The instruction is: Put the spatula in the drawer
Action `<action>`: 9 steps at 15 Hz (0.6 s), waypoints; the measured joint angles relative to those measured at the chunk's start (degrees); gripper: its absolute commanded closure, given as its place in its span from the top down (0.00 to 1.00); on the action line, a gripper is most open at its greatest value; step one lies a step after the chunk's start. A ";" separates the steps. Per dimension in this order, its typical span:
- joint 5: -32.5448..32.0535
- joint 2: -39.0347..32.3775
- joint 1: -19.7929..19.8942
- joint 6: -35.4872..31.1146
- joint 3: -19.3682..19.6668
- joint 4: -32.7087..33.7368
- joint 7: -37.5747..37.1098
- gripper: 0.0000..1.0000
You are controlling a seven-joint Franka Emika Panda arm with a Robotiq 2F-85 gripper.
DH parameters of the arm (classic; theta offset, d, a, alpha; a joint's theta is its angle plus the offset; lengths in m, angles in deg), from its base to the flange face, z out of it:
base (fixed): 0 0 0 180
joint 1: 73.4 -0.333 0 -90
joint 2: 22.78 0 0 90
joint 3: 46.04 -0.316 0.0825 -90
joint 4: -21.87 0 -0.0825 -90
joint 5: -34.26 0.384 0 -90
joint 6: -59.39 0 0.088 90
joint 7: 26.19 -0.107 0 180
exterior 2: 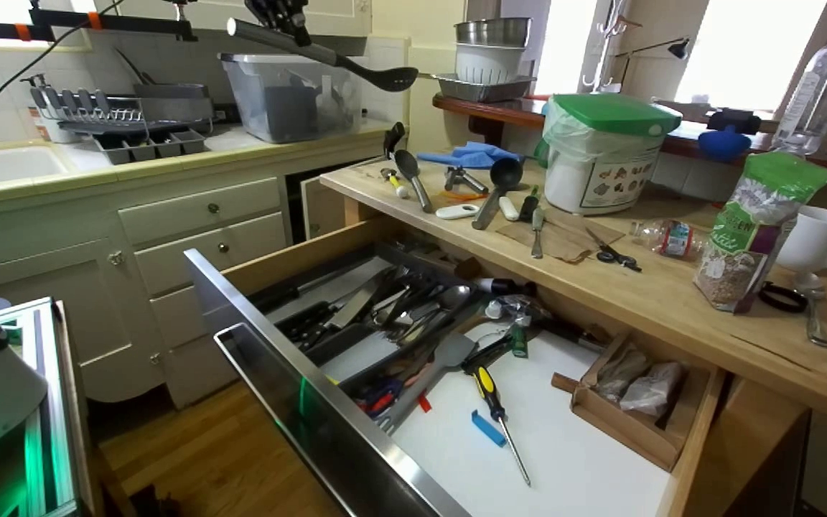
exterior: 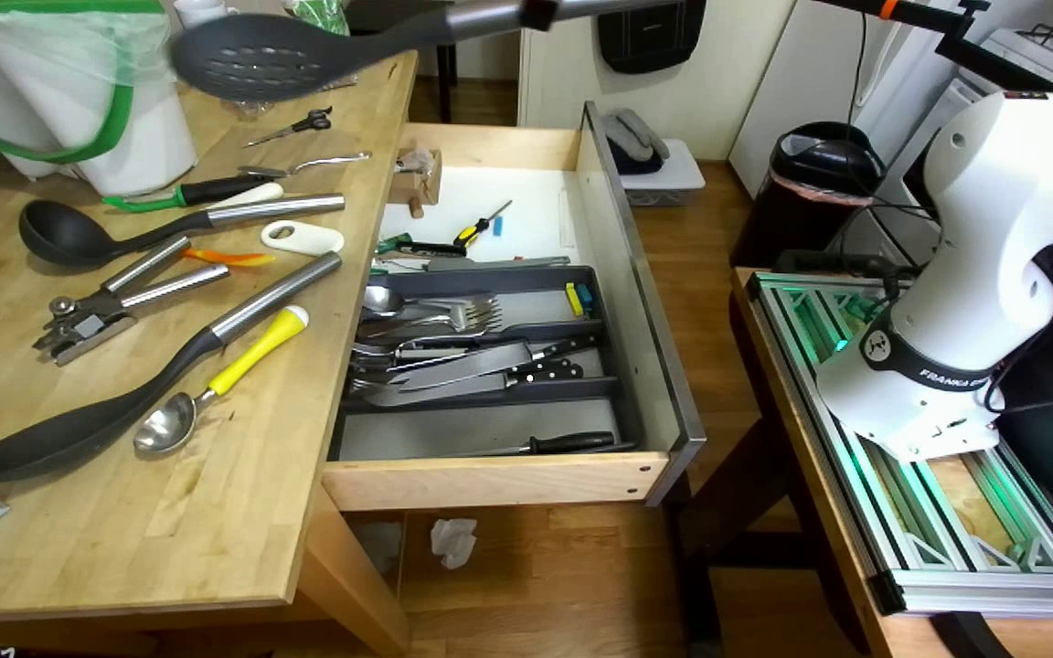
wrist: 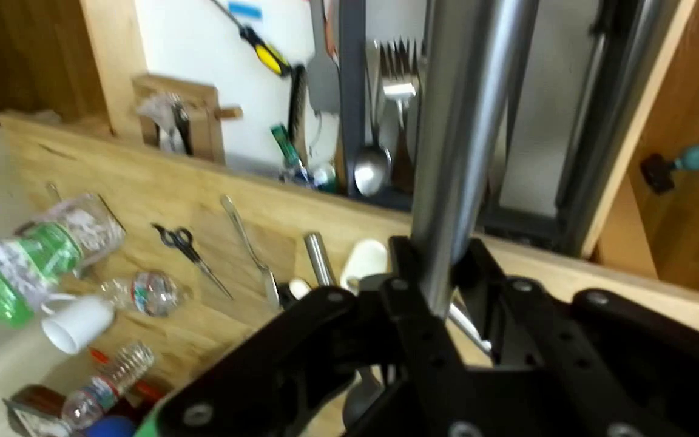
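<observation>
My gripper is shut on the steel handle of a black slotted utensil with an oval head. In both exterior views it hangs well above the worktop, its handle near level; in an exterior view the utensil has its head lower than its handle. A grey, flat-headed spatula lies in the drawer, beside the divided tray; the wrist view shows this spatula too. The drawer stands pulled out, holding cutlery and knives in the tray's compartments. Only the steel handle of the held utensil shows in the wrist view.
On the worktop lie a black ladle, a large black spoon, a yellow-handled scoop and a can opener. A green-lidded bin stands behind. A screwdriver and a cardboard box sit in the drawer.
</observation>
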 measured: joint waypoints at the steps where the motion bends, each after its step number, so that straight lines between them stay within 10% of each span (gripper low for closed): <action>1: 1.78 0.95 4.47 3.83 -3.86 -1.86 0.47 0.24; 4: 4.28 3.00 14.64 9.70 -11.34 -6.06 2.73 0.24; 9: 4.32 3.44 15.59 9.71 -11.79 -7.04 2.97 0.24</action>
